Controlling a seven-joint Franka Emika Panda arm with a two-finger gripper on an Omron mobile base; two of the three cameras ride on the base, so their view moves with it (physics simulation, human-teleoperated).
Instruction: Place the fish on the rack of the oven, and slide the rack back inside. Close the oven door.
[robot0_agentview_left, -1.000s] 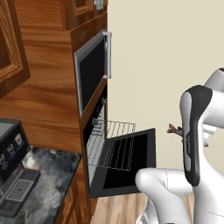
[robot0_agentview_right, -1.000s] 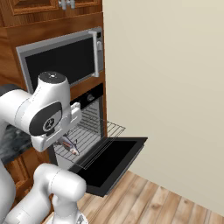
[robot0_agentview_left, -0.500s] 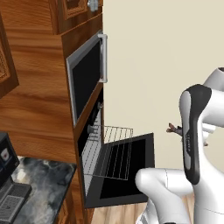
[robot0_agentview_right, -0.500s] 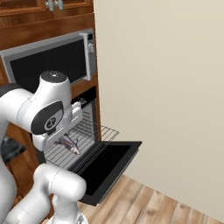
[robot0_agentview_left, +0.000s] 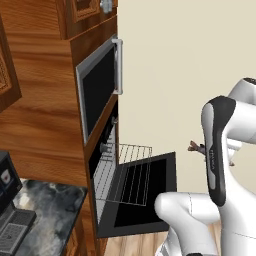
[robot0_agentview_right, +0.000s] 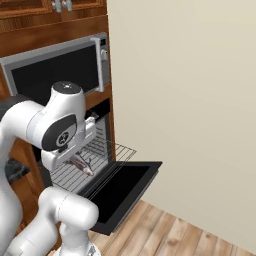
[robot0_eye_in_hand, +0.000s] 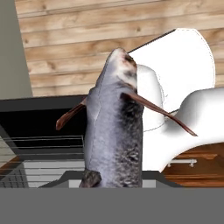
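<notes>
The small grey-brown fish (robot0_eye_in_hand: 114, 131) hangs in my gripper (robot0_eye_in_hand: 113, 180), which is shut on its tail end; its head points away from the hand. From the right base view the fish (robot0_agentview_right: 82, 165) hangs over the pulled-out wire rack (robot0_agentview_right: 119, 150) under my gripper (robot0_agentview_right: 79, 158). In the left base view, part of the fish (robot0_agentview_left: 196, 148) sticks out beside the forearm. The black oven (robot0_agentview_left: 103, 150) sits in the wooden cabinet. Its door (robot0_agentview_left: 145, 192) is dropped open, and the rack (robot0_agentview_left: 125, 172) reaches out over it. The open door (robot0_agentview_right: 125, 187) lies below and right of the fish.
A silver-framed black appliance (robot0_agentview_left: 100, 90) with a vertical handle sits above the oven. A dark stone counter (robot0_agentview_left: 50, 200) with a black machine (robot0_agentview_left: 10, 220) lies at the lower left. A beige wall (robot0_agentview_right: 190, 100) stands to the right, above a wood floor (robot0_agentview_right: 170, 235).
The whole scene has shifted in both base views, so the base has driven. The arm keeps its pose with the fish still gripped.
</notes>
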